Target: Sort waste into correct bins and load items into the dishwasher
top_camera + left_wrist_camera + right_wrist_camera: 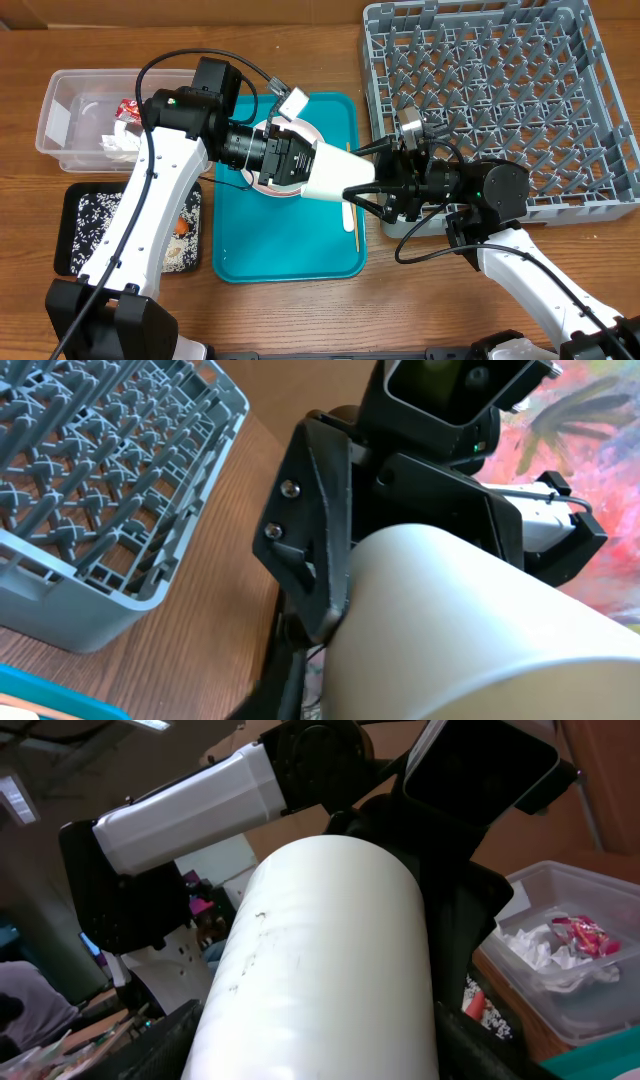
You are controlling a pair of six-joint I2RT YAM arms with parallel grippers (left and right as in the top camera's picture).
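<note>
Caller: Cup off the teal tray, lying sideways in the air between both sets of fingers. Right gripper has the narrower end, one finger on each side, clamped on its wall.

Spotter: The left wrist camera makes that plain. One black right finger lies flat against the cup, which overhead only hints at. And the left gripper?

Caller: At the wide end, but wrist and cup hide those fingers in every view. I cannot tell whether they pinch or stand apart.

Spotter: The right wrist camera adds more. Past the cup and the left fingers sits the clear tub, with white napkins and the red wrapper inside.

Caller: Overhead shows the black tray, well behind the left fingers, with the carrot in it.

Spotter: Room to move?

Caller: The dish rack lies just behind the right fingers, its edge close to that wrist. Under those fingers, a white fork and a wooden stick lie near the teal tray's edge. Wooden tabotop is wrong; wooden tabletop shows beyond that.
</note>
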